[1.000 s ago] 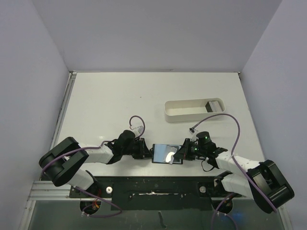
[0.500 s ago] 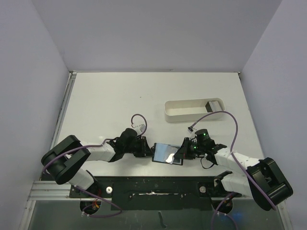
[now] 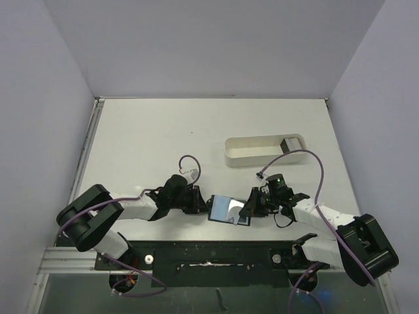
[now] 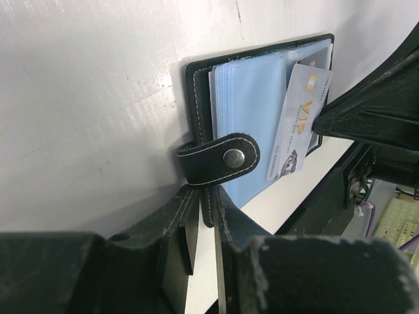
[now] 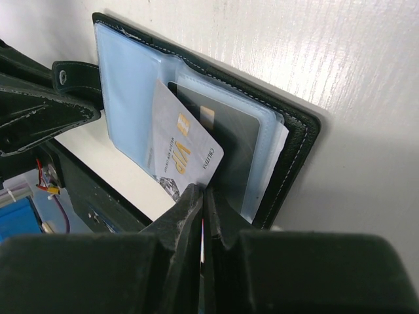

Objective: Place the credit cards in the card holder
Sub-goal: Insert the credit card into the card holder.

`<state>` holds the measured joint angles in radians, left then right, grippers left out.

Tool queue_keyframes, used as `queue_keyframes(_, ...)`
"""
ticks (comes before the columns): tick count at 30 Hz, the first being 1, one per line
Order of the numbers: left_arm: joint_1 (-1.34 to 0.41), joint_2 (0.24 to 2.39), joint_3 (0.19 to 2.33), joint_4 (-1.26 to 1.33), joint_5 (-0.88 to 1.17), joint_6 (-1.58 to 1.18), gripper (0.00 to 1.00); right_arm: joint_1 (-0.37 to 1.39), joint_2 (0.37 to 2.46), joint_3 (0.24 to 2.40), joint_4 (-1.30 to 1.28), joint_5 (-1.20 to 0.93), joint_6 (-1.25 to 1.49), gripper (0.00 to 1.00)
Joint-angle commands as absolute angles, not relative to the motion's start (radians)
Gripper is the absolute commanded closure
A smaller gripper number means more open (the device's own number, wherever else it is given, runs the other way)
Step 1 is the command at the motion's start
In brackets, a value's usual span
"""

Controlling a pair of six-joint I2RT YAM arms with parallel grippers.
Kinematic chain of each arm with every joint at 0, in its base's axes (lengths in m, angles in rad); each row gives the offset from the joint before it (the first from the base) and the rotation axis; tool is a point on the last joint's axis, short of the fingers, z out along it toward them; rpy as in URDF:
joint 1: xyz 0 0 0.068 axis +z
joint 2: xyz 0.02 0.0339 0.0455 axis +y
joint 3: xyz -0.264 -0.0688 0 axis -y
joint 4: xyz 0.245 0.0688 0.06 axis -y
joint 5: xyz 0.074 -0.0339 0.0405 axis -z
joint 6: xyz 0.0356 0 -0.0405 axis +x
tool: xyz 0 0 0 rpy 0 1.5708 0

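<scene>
The black card holder (image 3: 228, 209) lies open at the table's near edge, between both grippers, with its bluish pockets up. My left gripper (image 3: 197, 201) is shut on its left cover edge, just below the snap tab (image 4: 223, 157). In the left wrist view its jaws (image 4: 208, 212) pinch the black leather. My right gripper (image 3: 249, 208) is shut on the corner of a pale grey credit card marked VIP (image 5: 179, 152). The card lies slanted, partly under a clear pocket (image 5: 131, 91). It also shows in the left wrist view (image 4: 298, 118). A second, dark card (image 5: 230, 134) sits inside a pocket.
A long white oval tray (image 3: 260, 150) stands behind the right arm, with a small dark object (image 3: 289, 144) at its right end. The table's front edge and the black base rail (image 3: 209, 252) run just below the card holder.
My right gripper has shifted slightly up and right with the VIP card, and the glare on the card has changed. The left gripper keeps hold of the card holder.
</scene>
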<state>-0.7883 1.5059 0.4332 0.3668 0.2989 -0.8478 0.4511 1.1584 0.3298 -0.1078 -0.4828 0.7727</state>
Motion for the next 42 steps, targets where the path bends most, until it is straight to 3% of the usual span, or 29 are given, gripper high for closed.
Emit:
queue_keyframes(1, -0.781, 1.521, 0.463, 0.345, 0.269, -0.810, 0.85, 0.444, 1.183, 0.380, -0.134, -0.485, 0.728, 1.00)
queue_keyframes(20, -0.781, 1.524, 0.486, 0.359, 0.291, -0.800, 0.84, 0.471, 1.333, 0.547, -0.267, -0.488, 0.652, 1.00)
queue_keyframes(42, -0.781, 1.543, 0.505, 0.344, 0.285, -0.792, 0.84, 0.482, 1.353, 0.658, -0.464, -0.408, 0.590, 1.00)
